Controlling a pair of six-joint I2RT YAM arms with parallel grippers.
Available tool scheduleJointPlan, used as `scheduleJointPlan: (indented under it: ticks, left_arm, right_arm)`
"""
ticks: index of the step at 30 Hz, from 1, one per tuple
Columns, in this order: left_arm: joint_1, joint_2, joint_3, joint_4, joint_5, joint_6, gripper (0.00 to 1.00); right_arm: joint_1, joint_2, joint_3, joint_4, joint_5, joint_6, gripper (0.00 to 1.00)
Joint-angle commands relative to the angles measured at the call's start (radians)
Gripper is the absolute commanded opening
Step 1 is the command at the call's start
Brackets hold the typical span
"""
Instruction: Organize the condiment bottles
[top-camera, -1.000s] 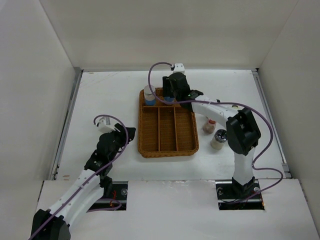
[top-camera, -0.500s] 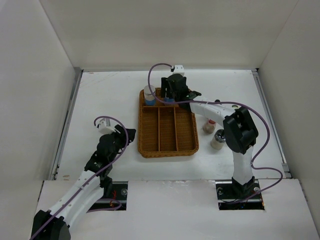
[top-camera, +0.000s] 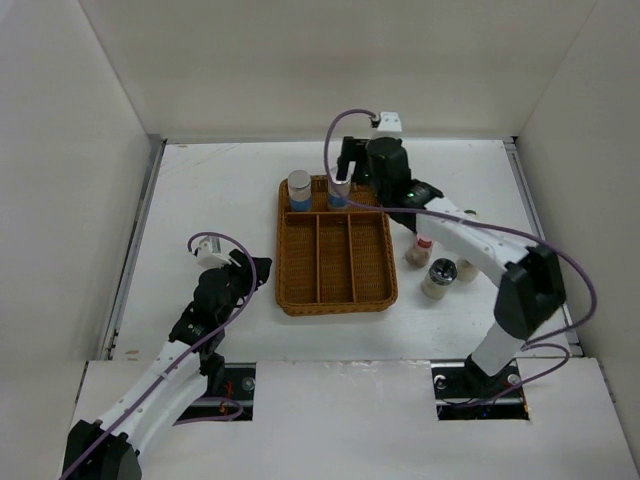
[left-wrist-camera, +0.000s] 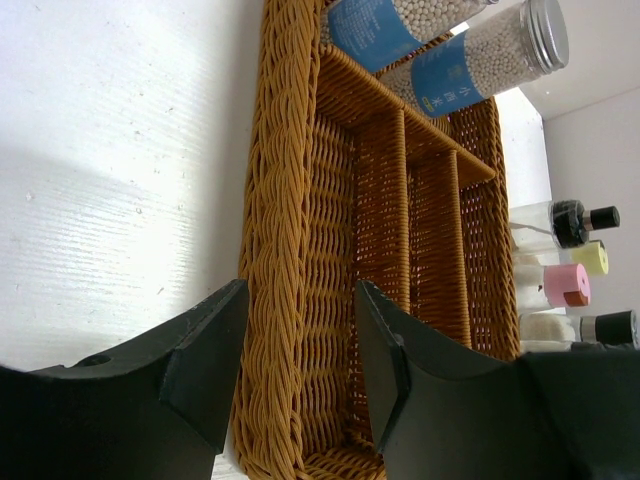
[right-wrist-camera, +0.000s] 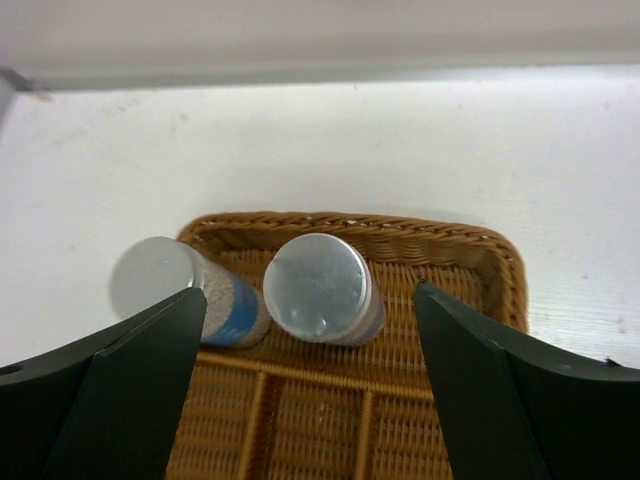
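Note:
Two blue-labelled bottles with silver caps stand side by side in the back compartment of the brown wicker tray (top-camera: 337, 304): the left one (top-camera: 299, 189) and the right one (top-camera: 338, 191). My right gripper (top-camera: 344, 171) is open and hovers above the right one (right-wrist-camera: 322, 288), touching nothing; the left one (right-wrist-camera: 190, 288) shows beside it. My left gripper (top-camera: 257, 268) is open and empty, low at the tray's left front corner (left-wrist-camera: 268, 300). Other bottles stand right of the tray: a pink-topped one (top-camera: 422, 247), a dark-topped one (top-camera: 437, 278) and a beige one (top-camera: 465, 268).
The tray's three long front compartments (top-camera: 336, 255) hold nothing. In the left wrist view, black-topped (left-wrist-camera: 573, 221), yellow-topped (left-wrist-camera: 592, 257) and pink-topped (left-wrist-camera: 566, 285) bottles cluster beyond the tray's far side. White walls enclose the table on the left, back and right.
My right gripper has let go of the right blue bottle, opened and lifted back from the tray; its arm has swung to the right. The left arm has not moved.

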Motion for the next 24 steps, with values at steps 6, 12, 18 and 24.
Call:
scheduleJointPlan:
  ticks: [6,12,18,24]
  left_arm:
    - [0.001,0.016,0.018,0.047,0.009,-0.001,0.45]
    - [-0.005,0.05,0.036,0.05,0.004,0.01,0.44]
    - [-0.006,0.067,0.047,0.05,0.001,0.018,0.44]
    - [-0.006,0.068,0.05,0.047,0.001,0.018,0.44]
  right_arm:
    - [-0.139,-0.389,-0.343,0.049,0.079,0.044,0.39]
    - [-0.274,-0.47,-0.517,-0.042,0.157,0.067,0.63]
    - [-0.305,-0.377,-0.52,-0.036,0.112,0.064,0.93]
    - [-0.35,-0.28,-0.484,-0.008,0.073,0.072,0.95]
